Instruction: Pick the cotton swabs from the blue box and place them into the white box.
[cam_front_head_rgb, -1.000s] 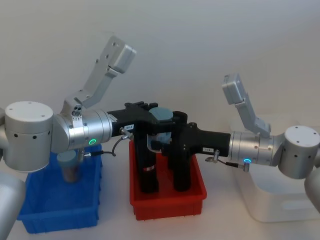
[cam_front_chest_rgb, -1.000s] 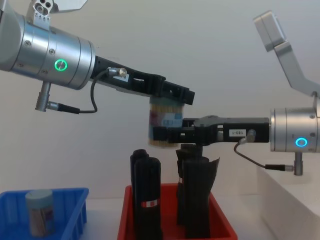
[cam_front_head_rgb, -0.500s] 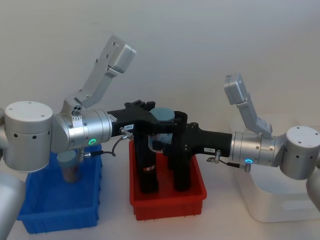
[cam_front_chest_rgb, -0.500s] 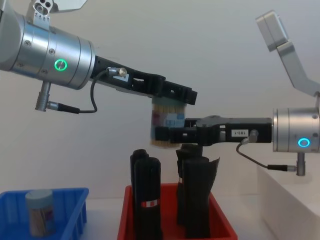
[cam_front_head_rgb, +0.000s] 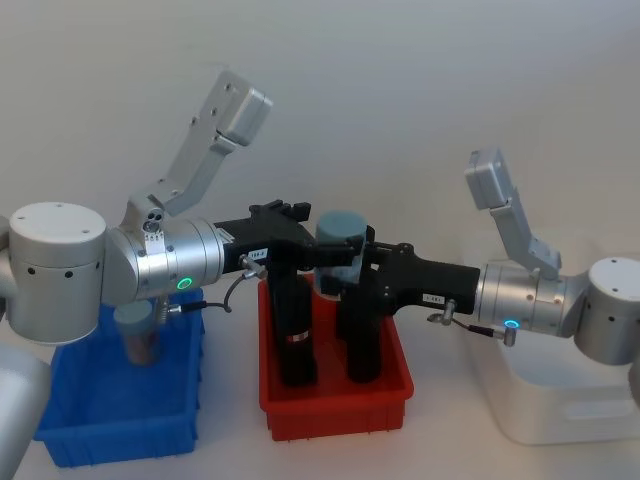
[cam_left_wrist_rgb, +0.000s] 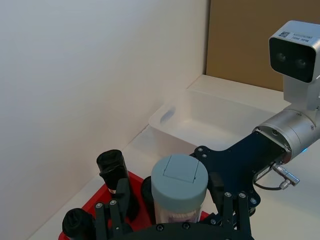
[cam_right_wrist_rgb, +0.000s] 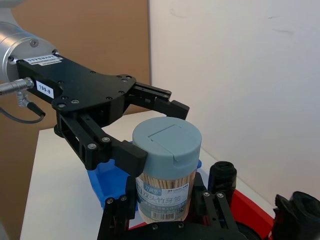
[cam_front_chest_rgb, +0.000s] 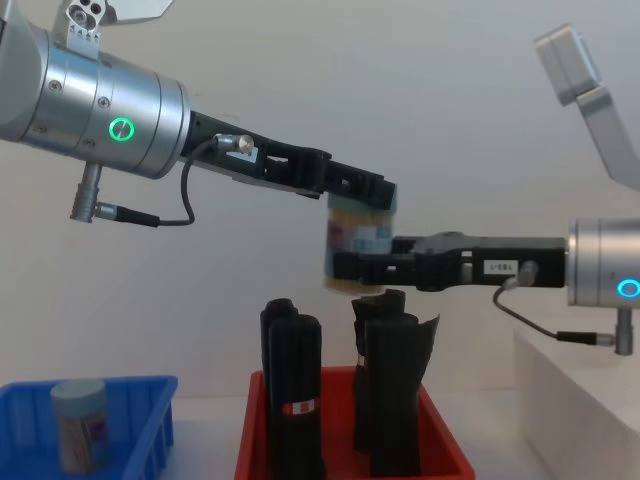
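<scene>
Right gripper (cam_front_chest_rgb: 350, 272) hugs one tub of cotton swabs (cam_right_wrist_rgb: 167, 165) above the red bin (cam_front_head_rgb: 335, 410); the left gripper (cam_right_wrist_rgb: 157, 131) beside it is spread wide. Another tub (cam_front_head_rgb: 137, 335) waits in the blue box (cam_front_head_rgb: 120, 430), and the white box (cam_front_head_rgb: 560, 415) looks bare.

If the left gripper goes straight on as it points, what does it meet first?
Probably the clear cylindrical tub of cotton swabs with grey-blue lid, held by the right gripper just before the left gripper.
</scene>
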